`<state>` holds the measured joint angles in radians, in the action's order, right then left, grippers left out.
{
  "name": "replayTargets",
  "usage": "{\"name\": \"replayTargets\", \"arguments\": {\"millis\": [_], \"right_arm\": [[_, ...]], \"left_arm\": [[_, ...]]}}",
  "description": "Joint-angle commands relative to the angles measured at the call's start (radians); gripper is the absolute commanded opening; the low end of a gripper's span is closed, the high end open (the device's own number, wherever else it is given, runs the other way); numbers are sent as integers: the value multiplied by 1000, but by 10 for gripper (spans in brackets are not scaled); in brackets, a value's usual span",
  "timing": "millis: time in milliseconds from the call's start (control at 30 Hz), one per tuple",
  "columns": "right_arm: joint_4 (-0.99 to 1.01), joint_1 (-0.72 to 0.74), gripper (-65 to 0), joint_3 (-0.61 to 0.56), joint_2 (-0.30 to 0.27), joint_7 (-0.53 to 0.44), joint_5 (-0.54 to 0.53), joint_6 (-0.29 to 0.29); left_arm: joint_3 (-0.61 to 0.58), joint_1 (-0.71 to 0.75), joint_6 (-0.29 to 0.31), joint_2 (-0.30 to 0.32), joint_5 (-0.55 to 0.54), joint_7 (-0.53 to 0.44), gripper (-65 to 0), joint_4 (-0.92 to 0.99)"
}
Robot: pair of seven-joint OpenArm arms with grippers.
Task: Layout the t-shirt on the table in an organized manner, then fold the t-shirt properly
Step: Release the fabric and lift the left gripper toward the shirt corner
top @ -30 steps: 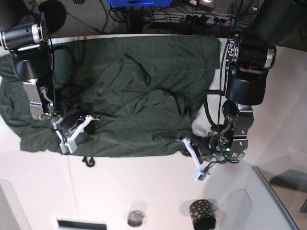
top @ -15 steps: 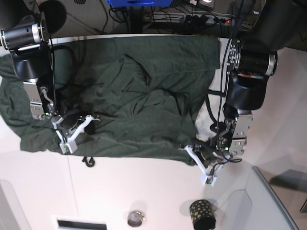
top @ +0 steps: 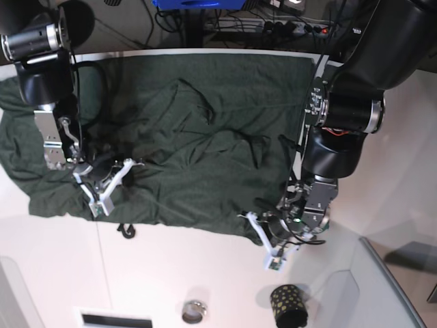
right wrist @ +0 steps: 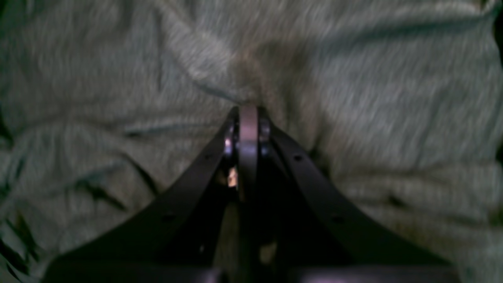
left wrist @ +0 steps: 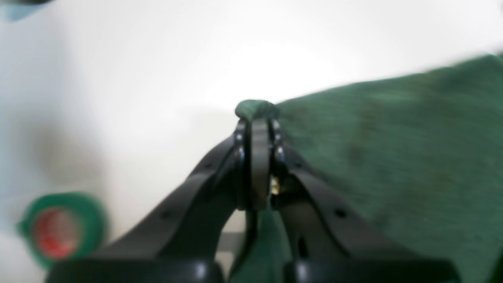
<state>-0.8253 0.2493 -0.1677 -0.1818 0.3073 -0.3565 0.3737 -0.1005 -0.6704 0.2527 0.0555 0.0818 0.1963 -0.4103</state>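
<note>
While both grippers, left [left wrist: 257, 118] and right [right wrist: 247, 112], pinch t-shirt [top: 205, 137] fabric, uneven pulling toward 6 o'clock risks bunching.

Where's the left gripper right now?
In the base view, the left gripper is on the right side, shut on the near edge of the t-shirt, with the dotted black cup just nearer the camera.

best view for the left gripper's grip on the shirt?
Left wrist view: left gripper is shut on a bunched corner of the shirt, seen close. Base view shows it small at the shirt's near edge. Right wrist view doesn't show it.
</note>
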Motion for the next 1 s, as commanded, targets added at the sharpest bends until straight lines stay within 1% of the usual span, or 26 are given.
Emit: {"name": "replayTargets", "arguments": {"millis": [0,33,67,133,167,200,267,367,467,567,667,700,767,800,867,900,933,967], "right_arm": [[-61,0,-638,1,-9,26,12,-5],[-110,-11,-621,3,-11,36,12,-6],[-164,-20,-591,3,-11,48,12,-12],[-246,-25,-521,4,-11,86,12,-14],[-276,-28,-497,4,-11,108,12,-14],[-303,-29,-477,4,-12,129,12,-14],[-345,-31,-476,4,-12,152,12,-14],[-391,-35,-474,4,-12,160,12,-14],[-443,-49,-474,24,-34,160,12,-14],[-489,-84,-474,109,-37,161,12,-14],[-535,-127,-474,211,-41,194,12,-8],[-547,-140,-474,242,-43,204,12,-8],[-575,-175,-474,320,-49,218,12,-6],[-584,-192,-474,351,-61,218,12,-6],[-587,-222,-474,406,-78,218,12,-6],[-582,-235,-476,431,-86,217,12,-6],[-576,-252,-476,466,-97,217,12,-6],[-567,-264,-477,500,-98,214,12,-6]], "left_arm": [[3,-38,-31,11,2,-19,-650,-17],[5,-39,-46,13,2,-18,-650,-19],[5,-45,-56,27,2,-18,-650,-19],[5,-59,-59,33,2,-16,-650,-19],[5,-62,-59,33,2,-16,-650,-19],[5,-62,-59,33,2,-16,-627,-19],[5,-62,-59,33,2,-16,-517,-19],[5,-62,-59,33,2,-18,-370,-19],[6,-68,-59,33,0,-22,-221,-19],[6,-68,-59,37,0,-18,-151,-60],[6,-55,-59,60,-1,-13,-146,-143],[11,-48,-59,62,-4,5,-146,-166],[77,-27,-56,63,-50,98,-146,-252],[114,-13,-52,63,-80,150,-146,-309],[160,73,-51,62,-155,303,-148,-488],[153,131,-51,62,-184,372,-150,-588],[134,200,-51,60,-208,423,-168,-691],[114,269,-51,62,-224,446,-201,-783]]}}
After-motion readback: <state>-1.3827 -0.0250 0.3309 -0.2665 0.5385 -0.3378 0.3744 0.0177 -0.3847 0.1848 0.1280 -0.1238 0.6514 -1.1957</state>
